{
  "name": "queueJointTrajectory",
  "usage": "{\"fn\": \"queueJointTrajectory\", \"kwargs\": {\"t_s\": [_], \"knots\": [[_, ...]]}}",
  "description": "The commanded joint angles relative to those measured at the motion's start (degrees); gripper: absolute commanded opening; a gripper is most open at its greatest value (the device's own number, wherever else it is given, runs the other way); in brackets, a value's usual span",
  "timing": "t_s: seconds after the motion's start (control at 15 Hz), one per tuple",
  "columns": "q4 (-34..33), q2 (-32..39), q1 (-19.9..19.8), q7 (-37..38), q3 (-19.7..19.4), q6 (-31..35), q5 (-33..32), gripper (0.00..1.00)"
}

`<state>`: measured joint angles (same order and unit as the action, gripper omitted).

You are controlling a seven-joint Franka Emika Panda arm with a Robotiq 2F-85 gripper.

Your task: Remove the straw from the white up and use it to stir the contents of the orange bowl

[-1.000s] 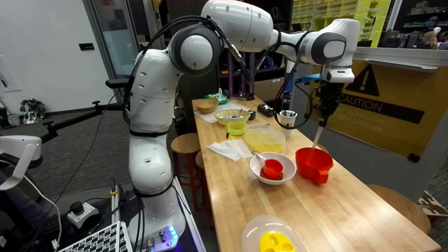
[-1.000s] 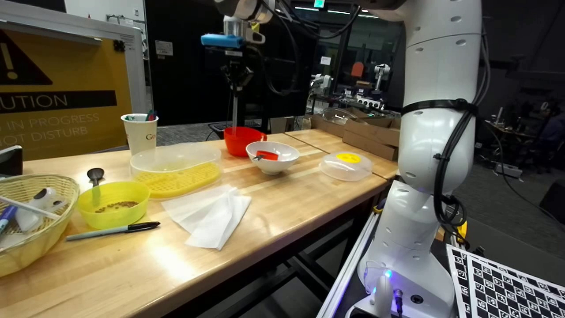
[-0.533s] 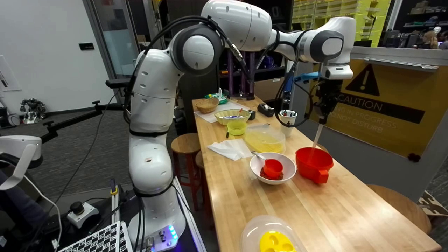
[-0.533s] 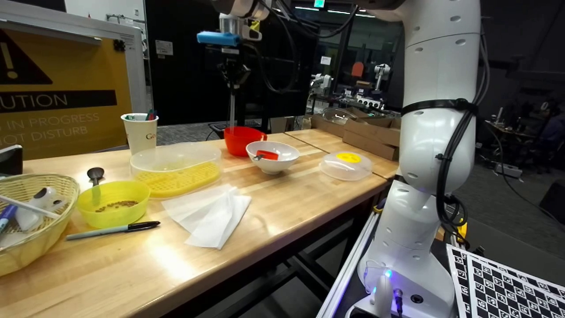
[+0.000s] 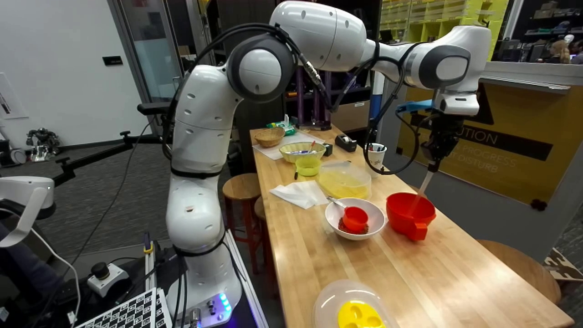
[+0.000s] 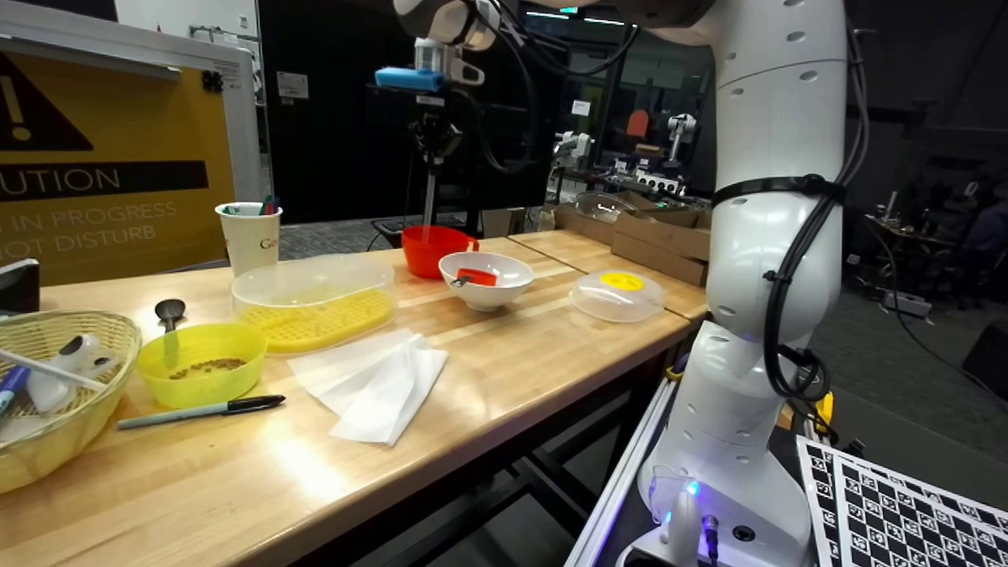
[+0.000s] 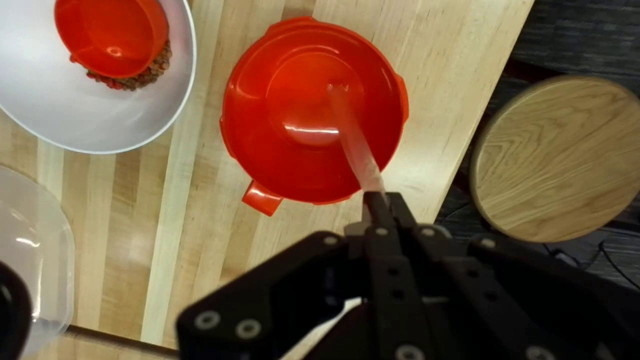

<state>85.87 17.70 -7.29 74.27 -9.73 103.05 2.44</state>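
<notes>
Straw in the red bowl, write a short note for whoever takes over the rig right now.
Gripper: shut on the straw.
Straw: tilted, lower end inside the red bowl.
White cup: upright, apart from the bowl.
Done: straw out of the cup, dipped into the bowl.
Left: stirring, or the rest of it; how much is done, and what the bowl holds, can't be told.

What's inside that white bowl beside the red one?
A red scoop sits in the white bowl, with small brown and reddish bits showing at its edge. Whatever lies beneath the scoop is covered, so the amount is unclear.
</notes>
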Motion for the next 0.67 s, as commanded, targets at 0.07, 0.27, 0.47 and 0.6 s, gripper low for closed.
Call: {"fn": "queueJointTrajectory", "kwargs": {"t_s": [0.07, 0.27, 0.47, 0.6], "knots": [[1.0, -0.8, -1.2, 0.5, -1.1, -0.1, 1.6, 0.01], [3.4, -2.2, -1.4, 0.8, -1.6, 0.8, 1.4, 0.01], [7.1, -4.6, -1.1, 1.1, -1.8, 2.1, 1.0, 0.01], [10.4, -7.0, -0.8, 1.4, -1.8, 2.9, 0.6, 0.01]]}}
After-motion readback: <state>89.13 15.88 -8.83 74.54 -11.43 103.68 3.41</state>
